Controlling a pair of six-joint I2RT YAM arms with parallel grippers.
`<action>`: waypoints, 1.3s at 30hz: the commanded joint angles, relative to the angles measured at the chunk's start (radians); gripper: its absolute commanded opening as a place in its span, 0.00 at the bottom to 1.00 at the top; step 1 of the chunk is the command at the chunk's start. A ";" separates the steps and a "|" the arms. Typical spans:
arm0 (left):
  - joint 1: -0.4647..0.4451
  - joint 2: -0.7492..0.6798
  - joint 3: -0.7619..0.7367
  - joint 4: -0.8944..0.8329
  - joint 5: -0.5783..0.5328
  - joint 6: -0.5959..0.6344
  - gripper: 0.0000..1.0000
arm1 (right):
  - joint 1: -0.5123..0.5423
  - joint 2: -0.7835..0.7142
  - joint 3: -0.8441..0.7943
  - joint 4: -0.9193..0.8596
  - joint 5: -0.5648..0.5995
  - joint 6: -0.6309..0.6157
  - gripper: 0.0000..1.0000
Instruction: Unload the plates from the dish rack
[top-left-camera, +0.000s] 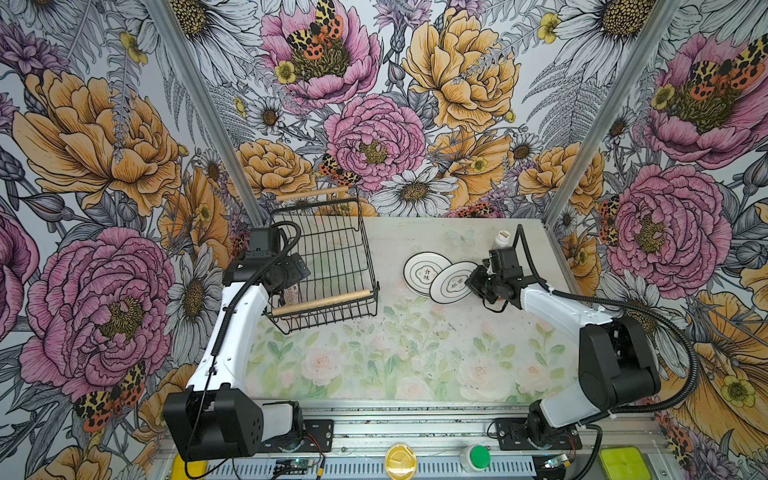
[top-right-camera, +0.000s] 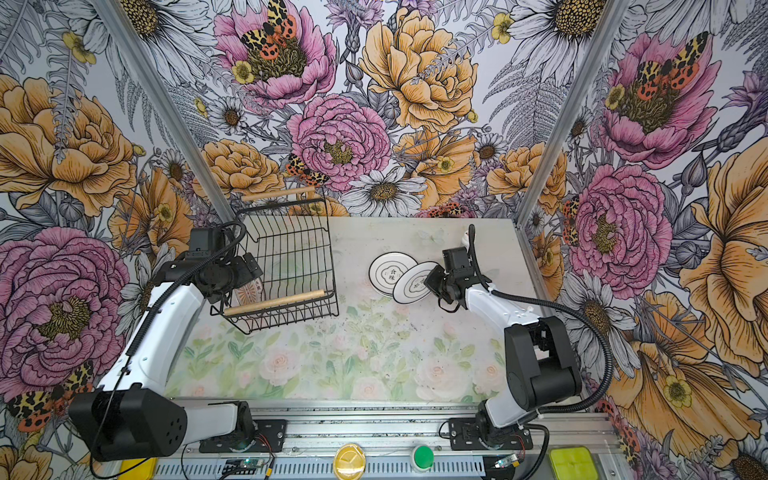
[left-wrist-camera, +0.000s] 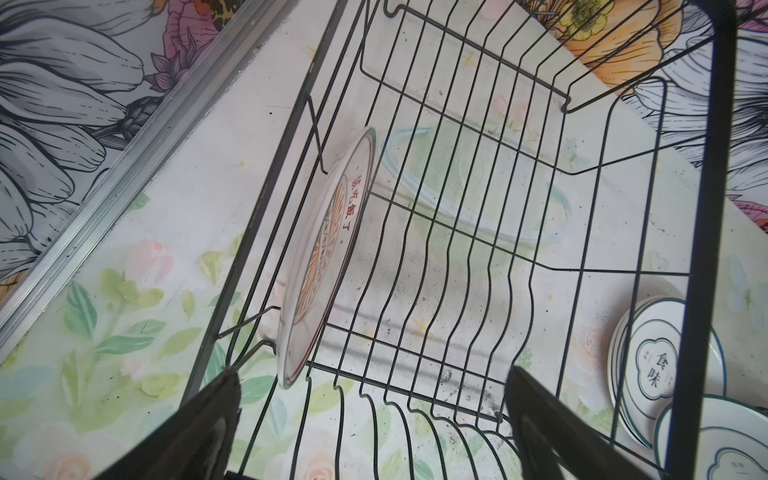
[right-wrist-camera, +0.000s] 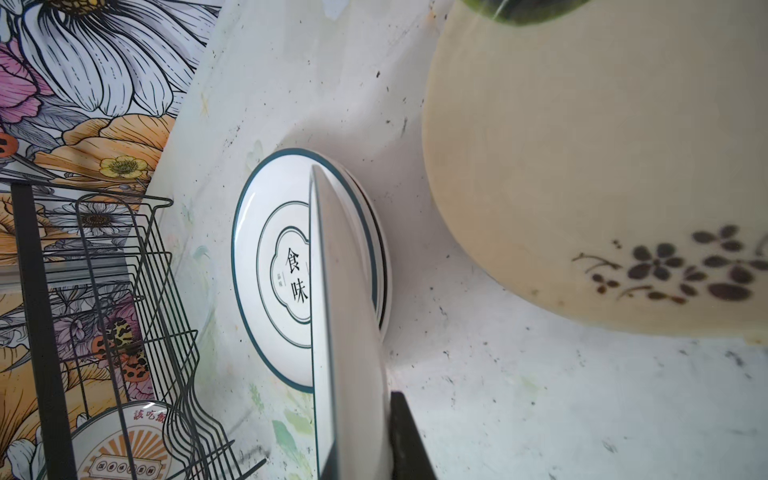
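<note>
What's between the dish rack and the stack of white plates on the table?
Nothing. Only bare table lies between the dish rack and the stack of white plates, as both top views show.

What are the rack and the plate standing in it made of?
Dish rack: thin metal wire, apparently coated matt black; its handle looks like bare light wood. Sunburst plate: likely glazed ceramic, smooth white with printed orange rays; plastic cannot be ruled out.
</note>
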 joint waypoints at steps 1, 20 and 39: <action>0.010 -0.005 0.037 0.002 -0.016 0.022 0.99 | 0.008 0.037 0.062 0.095 -0.026 0.052 0.00; 0.013 0.038 0.047 0.013 0.005 0.027 0.99 | 0.032 0.235 0.185 0.117 -0.078 0.075 0.00; 0.013 0.040 0.040 0.031 0.023 0.035 0.99 | 0.060 0.261 0.198 0.061 -0.066 0.033 0.39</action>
